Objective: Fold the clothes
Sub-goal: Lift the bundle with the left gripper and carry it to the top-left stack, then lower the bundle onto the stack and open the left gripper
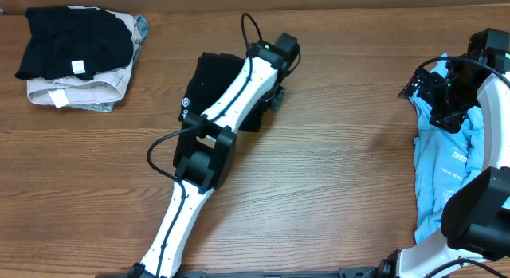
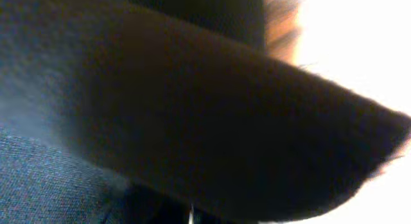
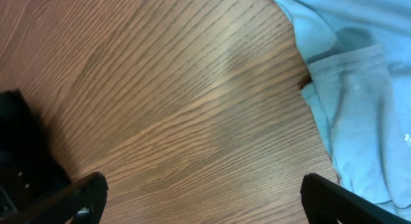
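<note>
A black garment [image 1: 209,83] lies on the wooden table at centre, partly under my left arm. My left gripper [image 1: 273,95] is at the garment's right edge. In the left wrist view dark fabric [image 2: 192,121] fills the frame right against the lens and hides the jaws, which seem shut on it. A crumpled light blue garment [image 1: 442,170] lies at the right edge and also shows in the right wrist view [image 3: 359,89]. My right gripper [image 3: 205,201] hangs open and empty over bare wood just left of the blue garment, at the garment's top in the overhead view [image 1: 443,99].
A stack of folded clothes [image 1: 80,59], black on top of beige and grey, sits at the far left back corner. Bare wooden table [image 1: 343,150] lies between the black and the blue garments.
</note>
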